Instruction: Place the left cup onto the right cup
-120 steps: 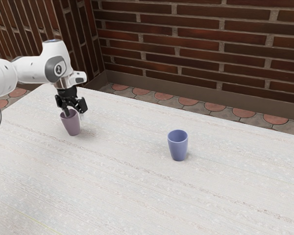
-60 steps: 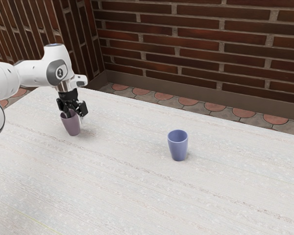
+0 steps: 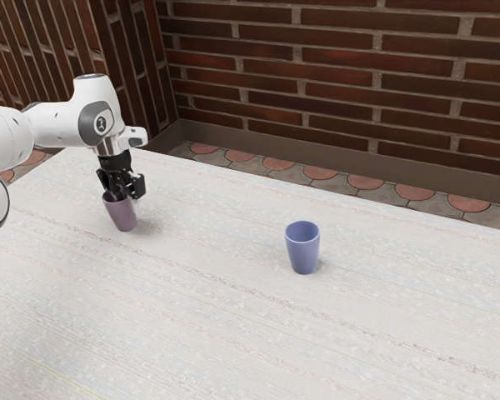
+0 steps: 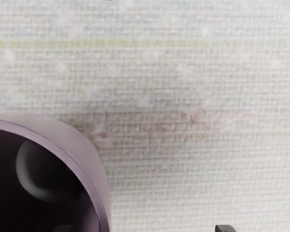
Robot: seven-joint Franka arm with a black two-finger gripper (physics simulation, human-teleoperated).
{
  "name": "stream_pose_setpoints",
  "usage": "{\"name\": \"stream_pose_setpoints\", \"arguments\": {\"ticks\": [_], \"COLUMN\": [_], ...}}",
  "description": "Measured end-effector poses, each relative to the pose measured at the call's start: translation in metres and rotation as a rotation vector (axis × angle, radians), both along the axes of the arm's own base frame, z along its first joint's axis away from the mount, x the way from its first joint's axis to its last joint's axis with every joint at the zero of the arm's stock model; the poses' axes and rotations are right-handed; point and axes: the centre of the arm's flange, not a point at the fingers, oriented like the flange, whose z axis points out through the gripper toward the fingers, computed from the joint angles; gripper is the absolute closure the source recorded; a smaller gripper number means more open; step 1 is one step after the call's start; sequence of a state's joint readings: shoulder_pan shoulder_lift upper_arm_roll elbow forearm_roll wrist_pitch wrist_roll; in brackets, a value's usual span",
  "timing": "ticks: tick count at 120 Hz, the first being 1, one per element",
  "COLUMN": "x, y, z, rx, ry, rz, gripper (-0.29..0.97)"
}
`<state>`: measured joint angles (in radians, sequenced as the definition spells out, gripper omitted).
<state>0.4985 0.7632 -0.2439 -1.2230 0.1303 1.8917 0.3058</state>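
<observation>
The left cup (image 3: 122, 213) is mauve and stands upright on the pale table (image 3: 233, 333), at the exterior view's left. My gripper (image 3: 122, 193) has come down onto its rim and is open, with one finger inside the cup and the other outside the wall on the side toward the right cup. In the wrist view the mauve cup (image 4: 43, 174) lies just under my hand, and the outer fingertip (image 4: 224, 227) stands well off its wall. The right cup (image 3: 302, 246) is blue-violet, upright and untouched, near the table's middle.
A brick wall (image 3: 342, 75) runs behind the table, with a tiled floor strip (image 3: 358, 179) below it. Bare tabletop stretches between the two cups and toward the front edge.
My fingers have narrowed around the mauve cup's rim and the hand has sunk slightly. Both cups stay where they were.
</observation>
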Motion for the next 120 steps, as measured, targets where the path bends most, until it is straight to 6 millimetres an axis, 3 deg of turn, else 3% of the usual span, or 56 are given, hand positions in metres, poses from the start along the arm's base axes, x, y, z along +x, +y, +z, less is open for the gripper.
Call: {"name": "stream_pose_setpoints", "arguments": {"ticks": [45, 120], "x": [-0.001, -0.001], "y": [0.007, 0.012], "z": [-0.001, -0.009], "rx": [0.004, 0.006], "ry": [-0.003, 0.000], "rz": [-0.010, -0.028], "gripper": [0.55, 0.74]}}
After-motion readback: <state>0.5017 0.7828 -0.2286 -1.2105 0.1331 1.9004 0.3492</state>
